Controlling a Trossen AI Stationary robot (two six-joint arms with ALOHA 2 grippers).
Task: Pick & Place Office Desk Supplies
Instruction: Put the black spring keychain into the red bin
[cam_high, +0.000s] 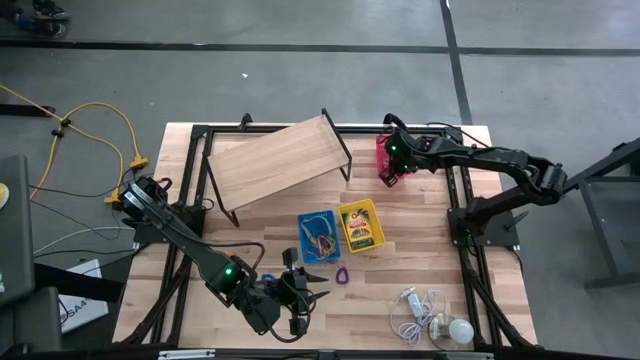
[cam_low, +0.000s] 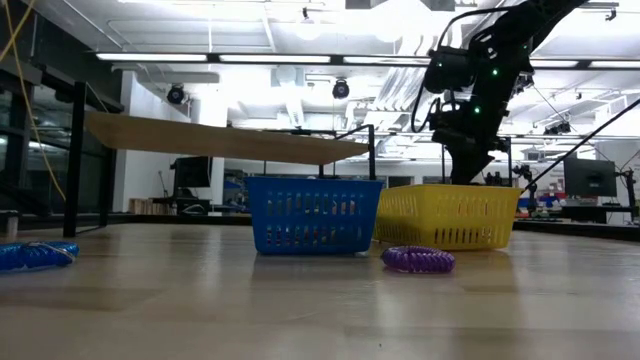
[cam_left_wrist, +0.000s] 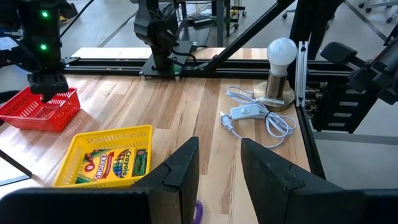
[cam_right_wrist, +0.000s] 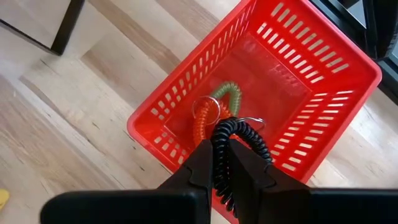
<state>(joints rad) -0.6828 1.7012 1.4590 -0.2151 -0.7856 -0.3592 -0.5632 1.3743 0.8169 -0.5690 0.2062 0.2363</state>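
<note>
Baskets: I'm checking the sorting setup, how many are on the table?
3: blue basket beside yellow basket mid-table; red basket at the far edge, under the right gripper.

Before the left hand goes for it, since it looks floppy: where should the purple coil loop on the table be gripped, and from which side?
Grip the purple coil loop across one strand of its ring, coming straight down from above. It lies flat on the wooden table, so there is no side face to grip, and the yellow basket stands close by. The left hand, open, is nearest.
</note>
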